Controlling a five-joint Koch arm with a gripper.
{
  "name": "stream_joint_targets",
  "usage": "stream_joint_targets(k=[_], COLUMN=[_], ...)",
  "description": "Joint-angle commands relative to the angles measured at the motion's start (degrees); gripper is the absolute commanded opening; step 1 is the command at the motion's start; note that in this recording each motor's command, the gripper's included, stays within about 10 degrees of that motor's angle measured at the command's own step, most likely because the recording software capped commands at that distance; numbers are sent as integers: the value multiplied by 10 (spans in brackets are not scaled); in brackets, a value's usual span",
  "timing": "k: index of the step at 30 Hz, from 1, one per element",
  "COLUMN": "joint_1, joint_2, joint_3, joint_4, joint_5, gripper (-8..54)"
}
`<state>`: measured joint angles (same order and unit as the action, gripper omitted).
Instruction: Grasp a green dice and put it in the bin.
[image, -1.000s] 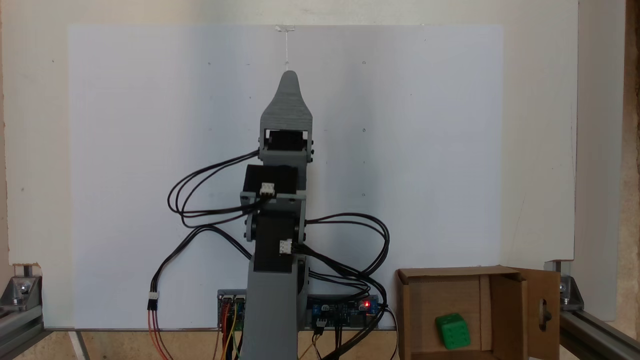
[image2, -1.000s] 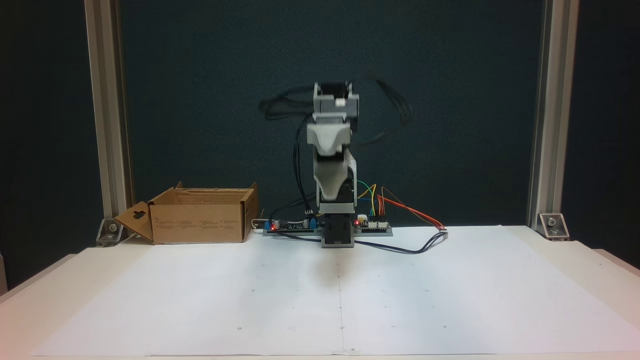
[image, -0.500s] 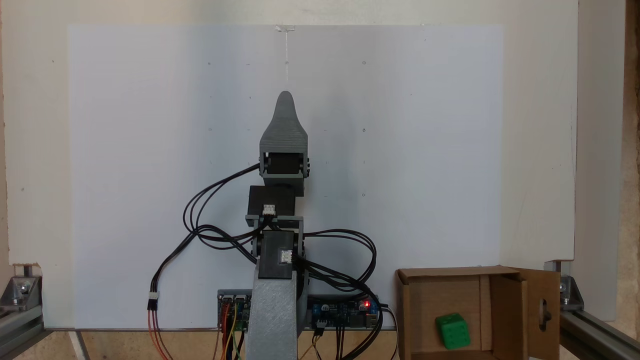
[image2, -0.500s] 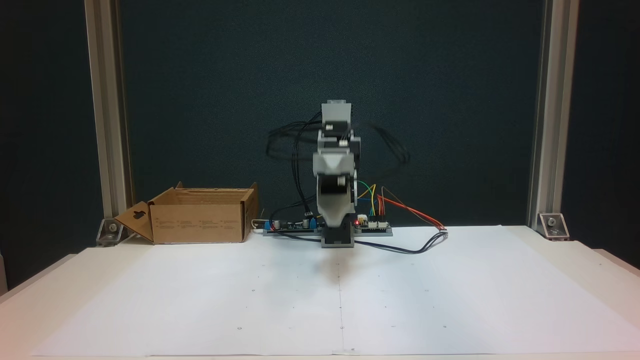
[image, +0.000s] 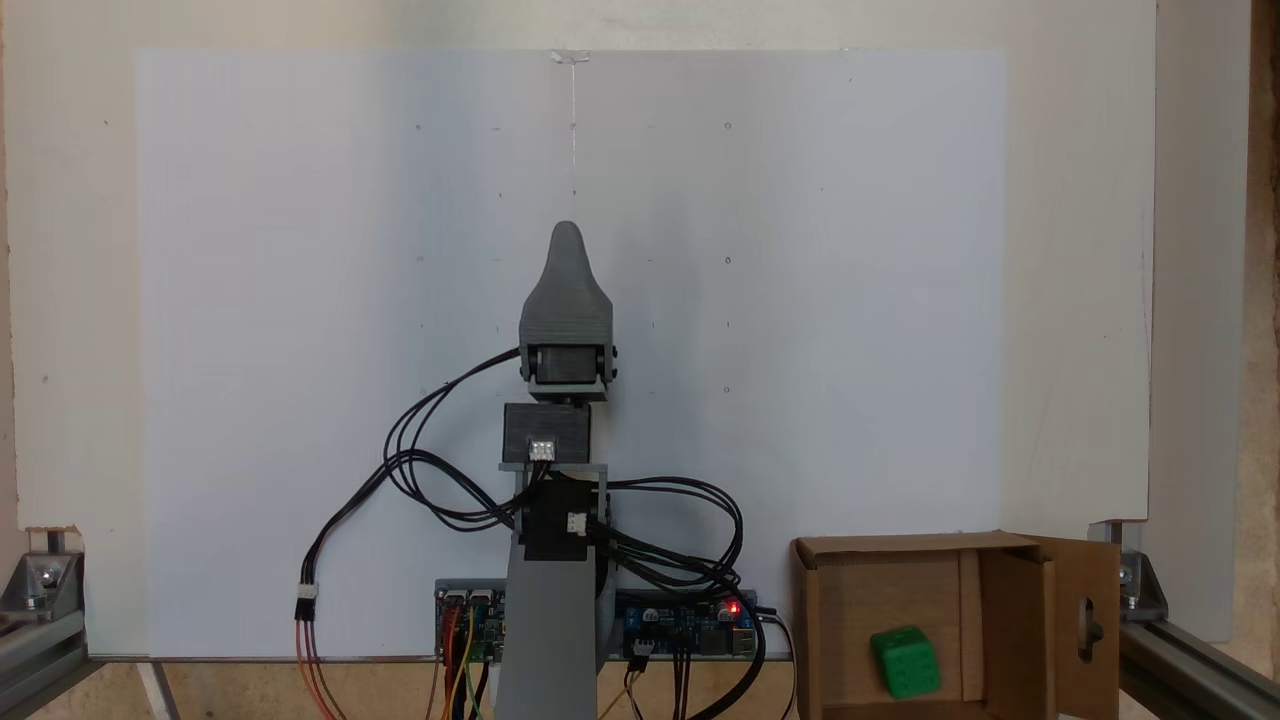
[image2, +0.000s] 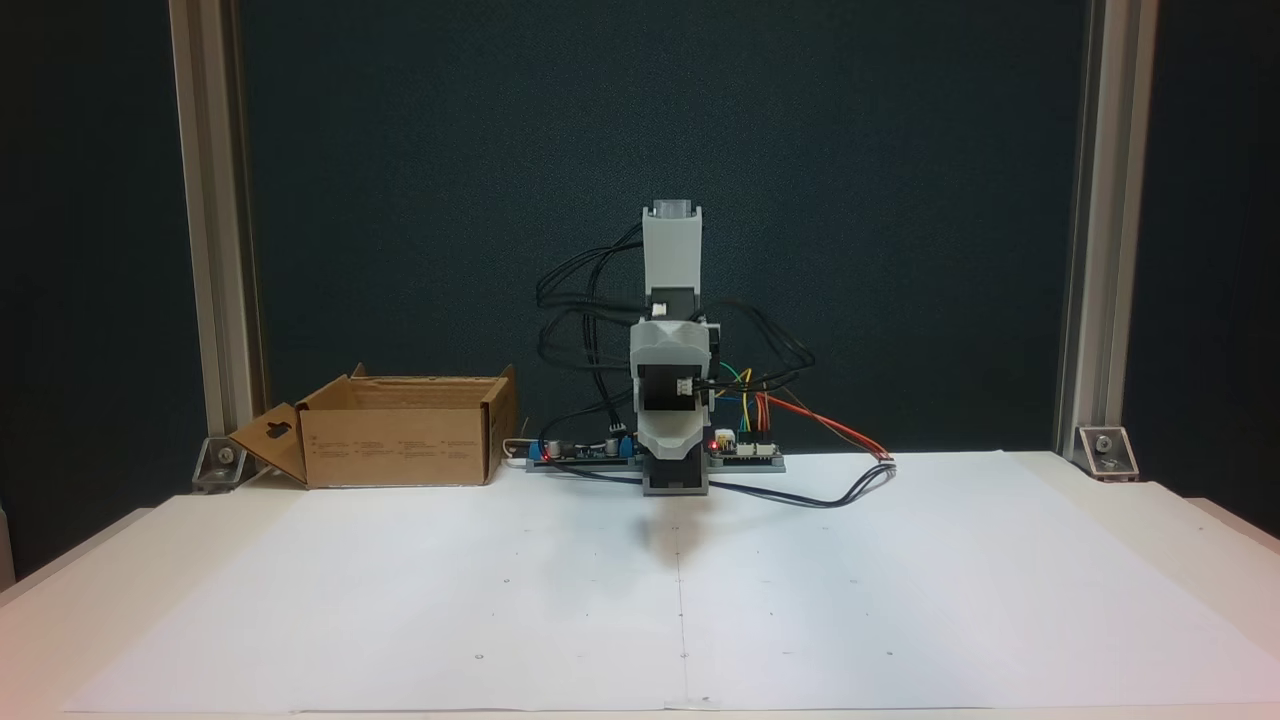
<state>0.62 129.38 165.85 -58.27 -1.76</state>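
a dark wall (image2: 900, 200) backs a pale table (image2: 1180, 540) covered by white paper (image: 800, 300), framed by aluminium posts (image2: 1090, 230). the grey arm (image: 550, 620) sits folded at the table's edge; whether its gripper (image: 567, 235) is parted cannot be told. the green dice (image: 905, 662) lies inside the bin (image: 806, 620).

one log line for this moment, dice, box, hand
small green plastic dice: inside brown cardboard box | hand: empty, over white paper sheet, jaw state unclear | step: placement done
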Motion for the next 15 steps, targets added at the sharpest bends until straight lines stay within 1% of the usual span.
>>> stream_joint_targets(k=[1,5,15], joint_1=[-3,-1,0], joint_2=[63,63,63], joint_3=[3,46,134], joint_4=[-95,-186,-230], joint_5=[16,16,17], gripper=[439,439,441])
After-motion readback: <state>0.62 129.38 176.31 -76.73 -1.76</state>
